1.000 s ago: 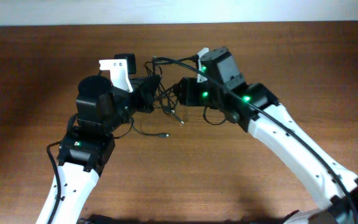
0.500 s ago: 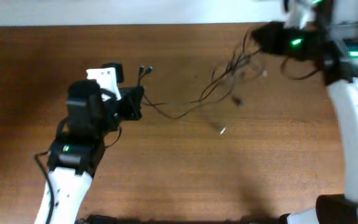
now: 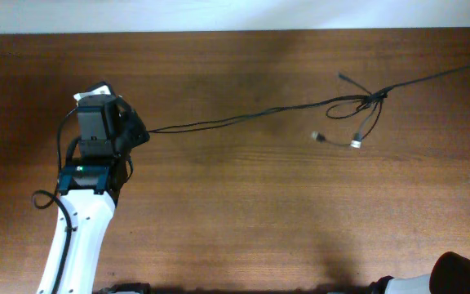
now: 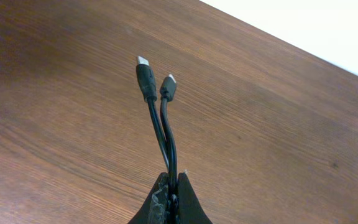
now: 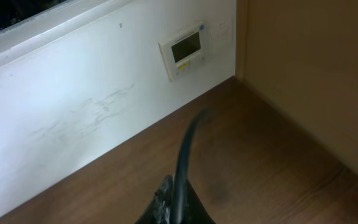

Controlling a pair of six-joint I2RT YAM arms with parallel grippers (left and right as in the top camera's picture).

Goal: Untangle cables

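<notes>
Thin black cables (image 3: 243, 117) stretch taut across the wooden table from my left gripper (image 3: 139, 131) to a small knot (image 3: 372, 98) at the right, then run off the right edge. Loose plug ends (image 3: 355, 144) dangle below the knot. In the left wrist view my left gripper (image 4: 173, 182) is shut on two cables (image 4: 166, 134) whose plugs (image 4: 143, 65) stick out past the fingers. In the right wrist view my right gripper (image 5: 174, 183) is shut on one black cable (image 5: 185, 149). The overhead view does not show that gripper.
The white wall runs along the table's far edge (image 3: 235, 31). A wall control panel (image 5: 188, 46) and a beige side wall (image 5: 309, 74) appear in the right wrist view. The right arm's base (image 3: 463, 278) sits at the bottom right corner.
Both arms have pulled apart: the left gripper moved left, the right gripper swung out of the overhead view to the right. The bunched cables are now drawn into a long line with one knot.
</notes>
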